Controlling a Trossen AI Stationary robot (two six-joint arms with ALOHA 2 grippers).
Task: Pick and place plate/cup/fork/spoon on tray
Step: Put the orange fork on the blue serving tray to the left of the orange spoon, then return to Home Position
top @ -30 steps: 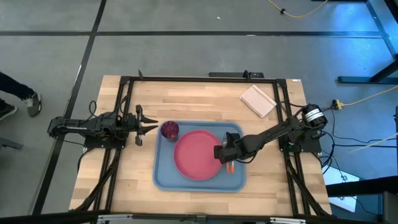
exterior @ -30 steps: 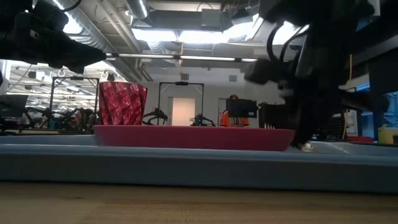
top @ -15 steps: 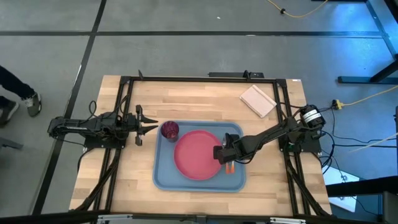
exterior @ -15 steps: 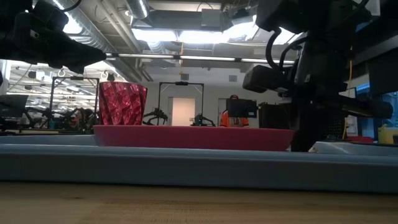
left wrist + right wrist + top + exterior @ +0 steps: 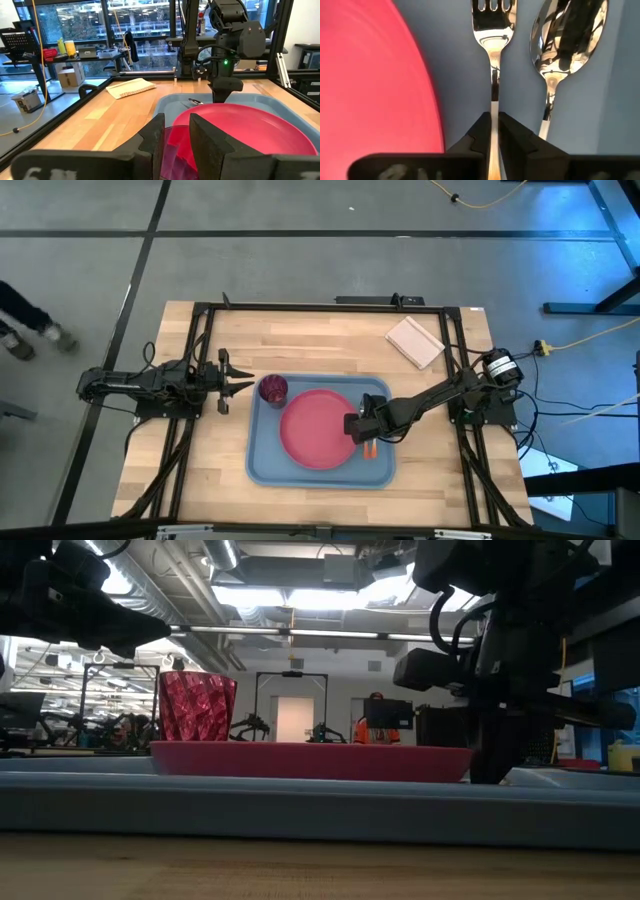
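Pinching the fork (image 5: 493, 40) with its fingers, right gripper (image 5: 366, 430) low over the tray (image 5: 262, 464), spoon (image 5: 560, 45) beside fork, plate (image 5: 318, 428) and cup (image 5: 273, 389) on tray, left gripper (image 5: 240, 387) at cup's 9 o'clock above worktop (image 5: 310, 335), fingers spread.

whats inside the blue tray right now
The tray holds the plate, the cup beside it, and the fork and spoon side by side. The right gripper is shut on the fork, hiding most of both handles.
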